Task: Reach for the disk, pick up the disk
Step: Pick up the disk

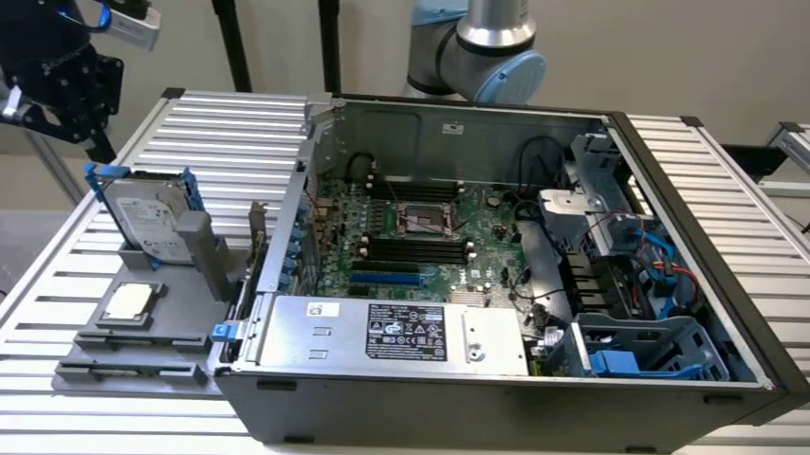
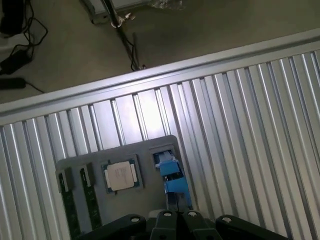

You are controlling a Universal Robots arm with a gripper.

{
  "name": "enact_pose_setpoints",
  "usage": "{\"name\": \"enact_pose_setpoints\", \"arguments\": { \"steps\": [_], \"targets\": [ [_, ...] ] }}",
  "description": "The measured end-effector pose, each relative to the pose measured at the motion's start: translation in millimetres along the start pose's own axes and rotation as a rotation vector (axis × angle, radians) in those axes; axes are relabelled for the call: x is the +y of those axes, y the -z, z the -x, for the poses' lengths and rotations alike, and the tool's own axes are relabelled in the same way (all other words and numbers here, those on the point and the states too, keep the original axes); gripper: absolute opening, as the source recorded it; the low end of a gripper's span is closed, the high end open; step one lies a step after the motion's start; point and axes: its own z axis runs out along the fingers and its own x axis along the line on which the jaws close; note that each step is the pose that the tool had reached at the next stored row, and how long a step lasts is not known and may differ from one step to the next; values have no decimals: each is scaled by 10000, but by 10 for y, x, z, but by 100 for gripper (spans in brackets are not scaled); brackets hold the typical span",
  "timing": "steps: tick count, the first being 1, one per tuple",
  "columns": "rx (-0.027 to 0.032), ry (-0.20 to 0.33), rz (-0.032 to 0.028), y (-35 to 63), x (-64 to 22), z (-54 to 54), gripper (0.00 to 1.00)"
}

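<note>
You've got on table (image 1: pixel 708 180): one disk (image 1: pixel 147 218), one chip (image 1: pixel 132 301), one grey tray (image 1: pixel 114 372), two memory sticks (image 2: pixel 94 210), one open computer case (image 1: pixel 506 403), one silver box (image 1: pixel 310 332) inside it.

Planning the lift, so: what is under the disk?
The disk stands upright in a grey holder on the ribbed table. Its bottom edge is hidden inside the holder's slot.

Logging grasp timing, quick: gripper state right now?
Gripper: open or closed cannot be told; it is above the hard drive, which stands upright in its grey holder, not gripped.
</note>
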Motion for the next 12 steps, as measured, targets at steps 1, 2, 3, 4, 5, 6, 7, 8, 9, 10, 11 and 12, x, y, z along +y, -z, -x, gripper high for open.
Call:
{"name": "enact_pose_setpoints", "arguments": {
  "steps": [1, 2, 3, 4, 5, 6, 7, 8, 9, 10, 11, 12],
  "targets": [
    [6, 175, -1, 0, 0, 0, 11],
    [12, 358, 0, 0, 0, 0, 11],
    [17, 510, 0, 0, 0, 0, 11],
    [22, 647, 0, 0, 0, 0, 11],
    [26, 774, 0, -1, 0, 0, 11],
    [30, 895, -1, -1, -1, 0, 11],
    [34, 995, -2, -1, -1, 0, 11],
    [37, 1082, -2, -1, -3, 1, 11],
    [40, 1155, -3, -1, -5, 2, 11],
    [42, 1219, -4, -1, -7, 3, 11],
    [43, 1280, -8, -2, -11, 3, 11],
    [44, 1325, -11, -2, -13, 3, 11]
  ]
}}
